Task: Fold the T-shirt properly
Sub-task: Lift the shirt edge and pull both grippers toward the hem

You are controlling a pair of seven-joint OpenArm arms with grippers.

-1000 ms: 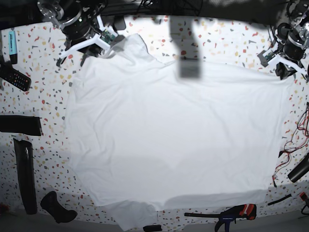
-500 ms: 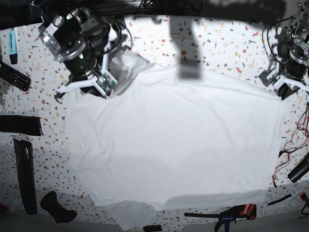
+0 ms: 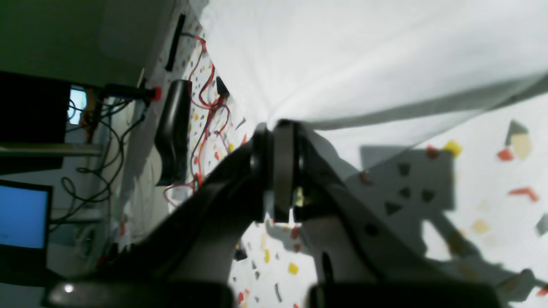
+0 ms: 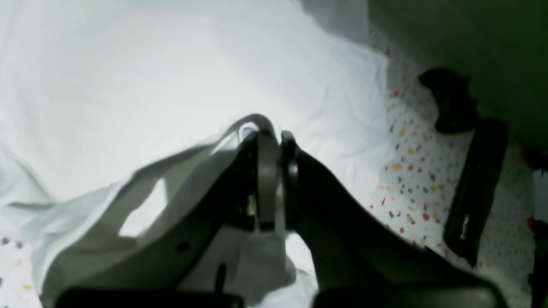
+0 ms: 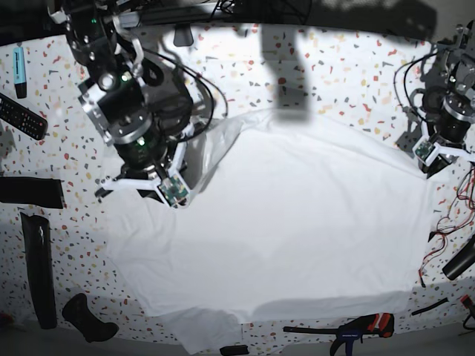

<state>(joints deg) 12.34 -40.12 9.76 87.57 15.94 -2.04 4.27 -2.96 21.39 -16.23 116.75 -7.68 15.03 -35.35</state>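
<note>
While the T-shirt (image 5: 297, 222) lies spread over most of the speckled terrazzo-patterned table (image 5: 341, 67), two of its far corners are held off the surface by the arms. The right gripper (image 5: 152, 182), seen at the left of the base view, is clamped on a corner of the white cloth, and a fold of fabric is drawn up and inward over the shirt's body, leaving a raised, shadowed ridge beside the arm. In the right wrist view the jaws are pressed together with a loop of hem (image 4: 252, 122) pinched between them, and loose cloth is draped below the fingers (image 4: 267, 179). The left gripper (image 5: 434, 152), at the right of the base view, is likewise clenched on the shirt's opposite far corner; in the left wrist view the fabric is seen pulled taut from the closed fingertips (image 3: 282, 171). The near hem is left flat on the table, with a sleeve (image 5: 204, 330) protruding at the near edge. A remote control (image 5: 22, 116) and a blue marker (image 5: 18, 70) are placed at the table's left side, a black-and-red clamp (image 5: 360, 326) near the front edge, and red wires (image 5: 445, 222) at the right.
</note>
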